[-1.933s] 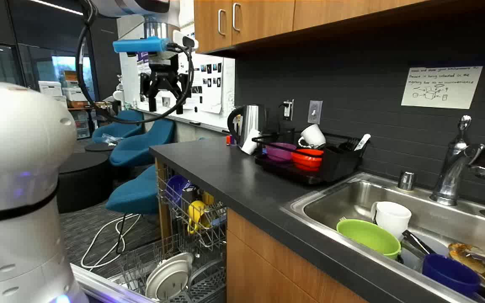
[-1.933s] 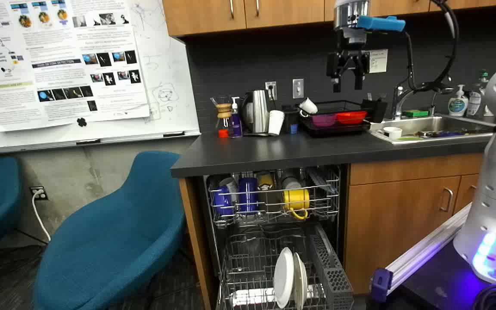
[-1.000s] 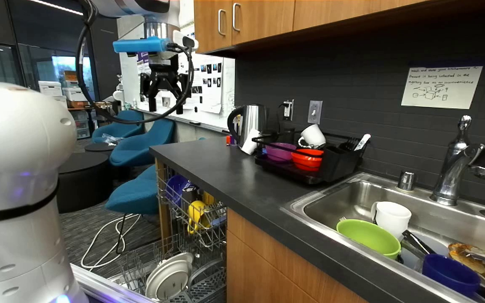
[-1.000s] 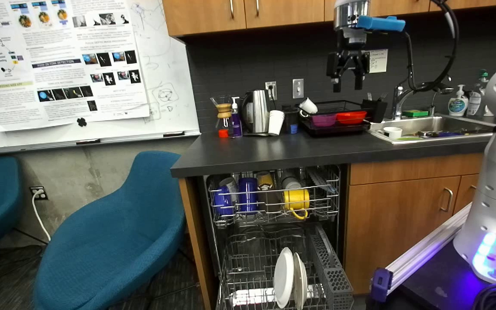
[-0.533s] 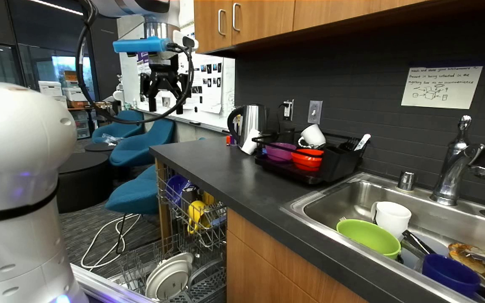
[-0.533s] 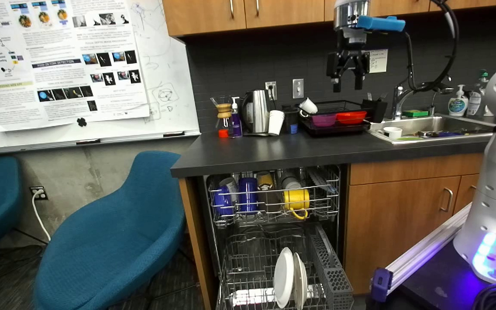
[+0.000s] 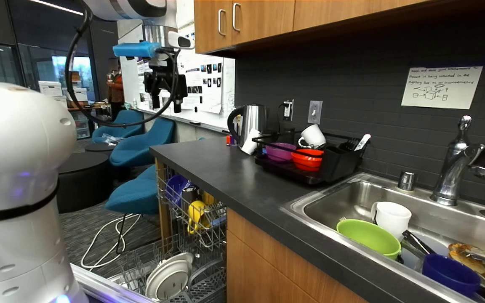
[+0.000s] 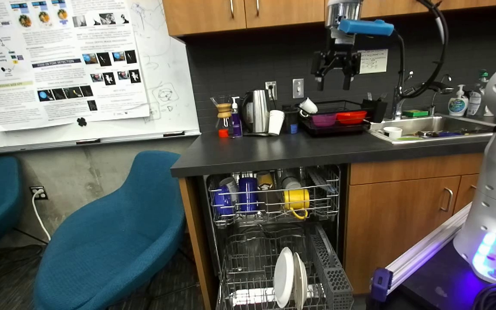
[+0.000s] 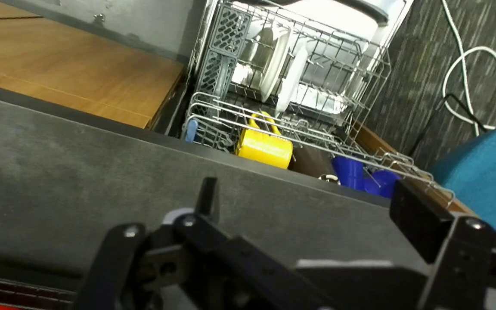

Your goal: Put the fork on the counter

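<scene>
Above the counter (image 7: 209, 164): gripper (image 8: 333, 83) hangs, fingers down, well clear of the top; its jaws are spread wide.
Front edge: straight, slanting from upper left to lower right across the wrist view; just past it the dishwasher (image 9: 321, 17) stands pulled out below, a yellow mug (image 9: 265, 148) near the edge.
Bare stretch: broad, from the counter's free end to the rack (image 7: 282, 169) and sink (image 7: 436, 219) — open room; kettle (image 8: 256, 112) and white cup (image 8: 276, 122) stand along the back.
Overhead: cabinets (image 8: 282, 13), their lower edge well above kettle and rack; the gripper shows below that edge in an exterior view.
Fork (image 7: 342, 219): in the sink, tines just showing at the rim of the green bowl (image 7: 369, 235), tips up; the handle is hidden, so its long axis cannot be told — nor whether it lies in the bowl or behind.
Caddy (image 7: 339, 164): at the rack's sink end, holding a black utensil (image 7: 347, 145), fork-like at its raised end, long axis close to upright; which one the task means, I cannot tell.
</scene>
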Tool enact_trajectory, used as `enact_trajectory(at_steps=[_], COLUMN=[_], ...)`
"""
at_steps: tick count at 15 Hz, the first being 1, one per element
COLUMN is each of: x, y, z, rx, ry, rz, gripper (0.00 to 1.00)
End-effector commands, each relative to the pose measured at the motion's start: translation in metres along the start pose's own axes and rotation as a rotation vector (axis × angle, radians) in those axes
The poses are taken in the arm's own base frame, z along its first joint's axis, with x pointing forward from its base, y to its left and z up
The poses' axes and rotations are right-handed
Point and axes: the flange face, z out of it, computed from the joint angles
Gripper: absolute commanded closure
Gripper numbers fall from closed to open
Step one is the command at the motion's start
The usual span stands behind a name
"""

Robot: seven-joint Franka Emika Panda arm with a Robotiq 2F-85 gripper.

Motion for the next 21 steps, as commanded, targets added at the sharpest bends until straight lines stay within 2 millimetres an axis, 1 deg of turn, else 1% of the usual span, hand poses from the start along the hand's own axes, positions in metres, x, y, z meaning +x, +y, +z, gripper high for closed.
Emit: enact_trajectory(at_steps=[1,3,6,11,13,17,19,20,21], x=[0.017,0.027,0.037,0.044,0.046,0.048,0.049,0.042,0.043], y=[0.009,0.026,0.053,0.092,0.107,0.131,0.140,0.132,0.135], z=[0.002,0.001,0.000,-0.002,0.000,0.003,0.005,0.006,0.007], rx=[0.000,-0.011,0.006,0.023,0.033,0.055,0.071,0.054,0.058], ry=[0.067,0.100,0.108,0.110,0.102,0.094,0.081,0.085,0.082], rz=[0.154,0.221,0.267,0.309,0.325,0.353,0.368,0.365,0.368], gripper=[0.00,0.00,0.00,0.00,0.00,0.00,0.00,0.00,0.00])
